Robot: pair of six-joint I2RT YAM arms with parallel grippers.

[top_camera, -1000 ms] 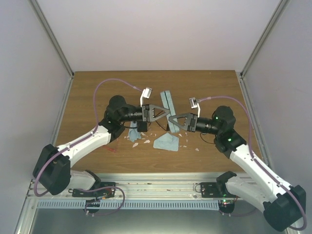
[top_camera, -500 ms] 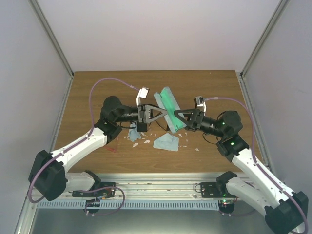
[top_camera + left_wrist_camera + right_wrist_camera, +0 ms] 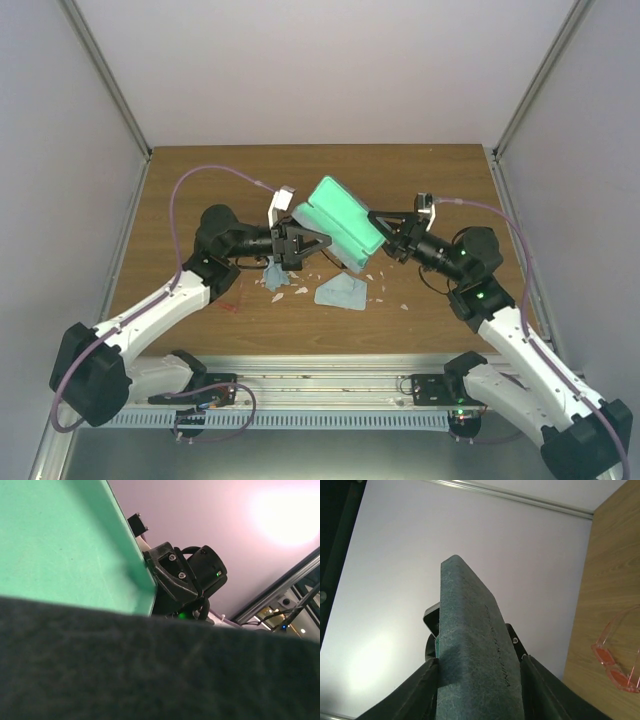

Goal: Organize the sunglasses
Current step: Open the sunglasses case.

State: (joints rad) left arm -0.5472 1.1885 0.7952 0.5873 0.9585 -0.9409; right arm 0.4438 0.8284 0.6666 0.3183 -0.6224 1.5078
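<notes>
Top external view: above the middle of the table (image 3: 200, 180), an open case (image 3: 340, 222) with green lining is held tilted, clamped at its lower-left edge by the left end effector (image 3: 312, 243) and at its right edge by the right end effector (image 3: 380, 233). The sunglasses lie on the table.
</notes>
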